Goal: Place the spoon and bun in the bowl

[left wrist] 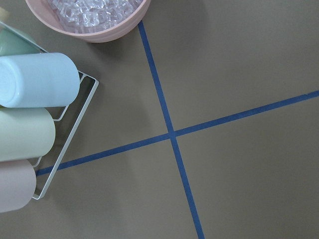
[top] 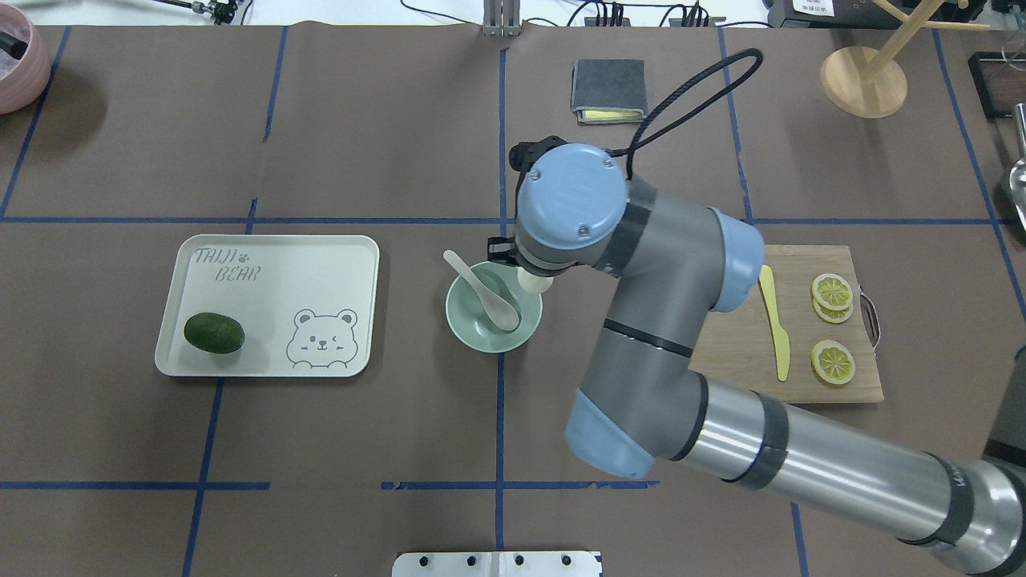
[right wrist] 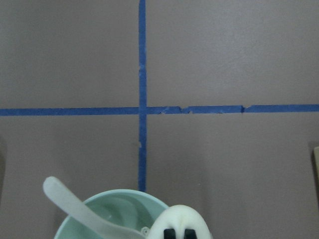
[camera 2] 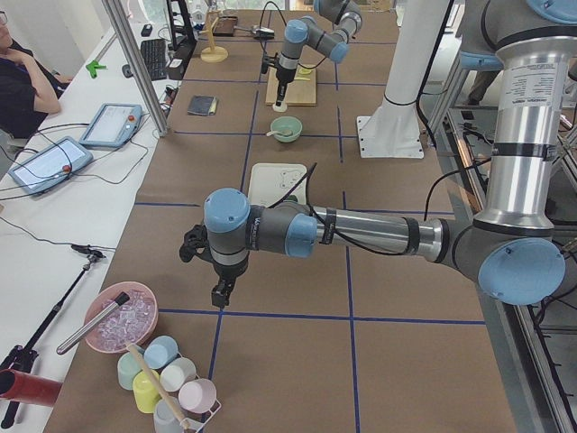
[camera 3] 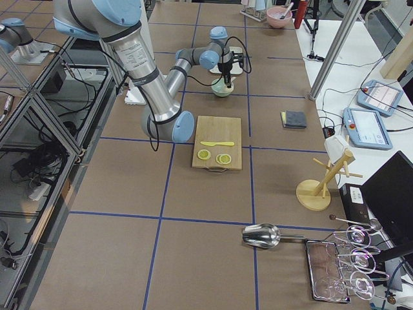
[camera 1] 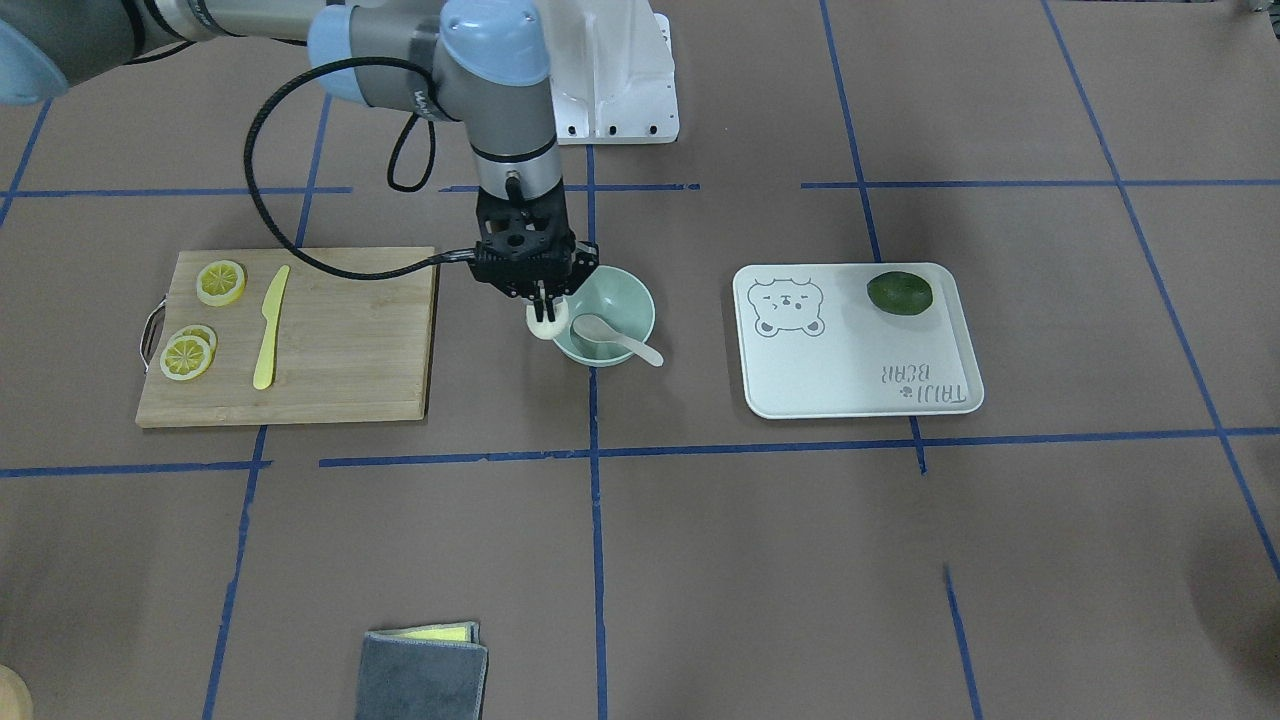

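Bun, half-hidden overhead, shows front-on clenched in right pincer over bowl rim.

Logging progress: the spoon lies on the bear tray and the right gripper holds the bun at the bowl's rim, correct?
No: the spoon lies in the mint-green bowl, not on the bear tray, as the overhead view shows. The right gripper does hold the bun at the bowl's rim.
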`<state>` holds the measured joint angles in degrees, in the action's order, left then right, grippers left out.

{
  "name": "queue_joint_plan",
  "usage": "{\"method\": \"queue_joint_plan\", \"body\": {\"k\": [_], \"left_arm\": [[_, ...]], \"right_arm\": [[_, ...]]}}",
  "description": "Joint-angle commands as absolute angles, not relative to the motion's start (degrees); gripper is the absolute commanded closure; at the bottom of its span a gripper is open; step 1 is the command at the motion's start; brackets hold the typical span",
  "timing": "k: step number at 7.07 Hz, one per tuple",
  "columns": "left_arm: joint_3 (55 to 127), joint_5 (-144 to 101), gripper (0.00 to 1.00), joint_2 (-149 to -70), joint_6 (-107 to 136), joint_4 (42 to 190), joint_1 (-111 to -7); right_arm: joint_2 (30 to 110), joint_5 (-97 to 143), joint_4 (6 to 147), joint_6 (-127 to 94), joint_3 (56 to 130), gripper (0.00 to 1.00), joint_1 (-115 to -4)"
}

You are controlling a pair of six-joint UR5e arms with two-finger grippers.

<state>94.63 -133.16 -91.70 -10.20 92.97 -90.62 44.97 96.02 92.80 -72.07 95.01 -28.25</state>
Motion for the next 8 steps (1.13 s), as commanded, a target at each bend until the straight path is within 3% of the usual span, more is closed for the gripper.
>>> {"method": "queue_joint_plan", "body": {"k": [1, 2, 5, 8], "left_arm": [[94.48, -133.24, 0.00, -91.76, -10.20, 93.08, -90.53], [94.57, -133.24, 0.00, -91.76, -10.20, 93.08, -90.53], [94.22, -133.16, 0.00, -91.84, -10.11, 92.81, -90.53], [94.48, -132.98, 0.00, -90.97, -9.84, 92.20, -90.53]], "right_arm": [[42.27, 94.13, 92.73, -74.27, 90.79, 0.59, -25.67], [42.54, 94.04, 92.81, -74.35, 90.79, 0.01, -24.97], [45.86, 97.88, 92.90, -70.25, 96.47, 0.00, -30.63], [57.87, 117.09, 92.46, -42.41, 101.77, 0.00, -51.52]]}}
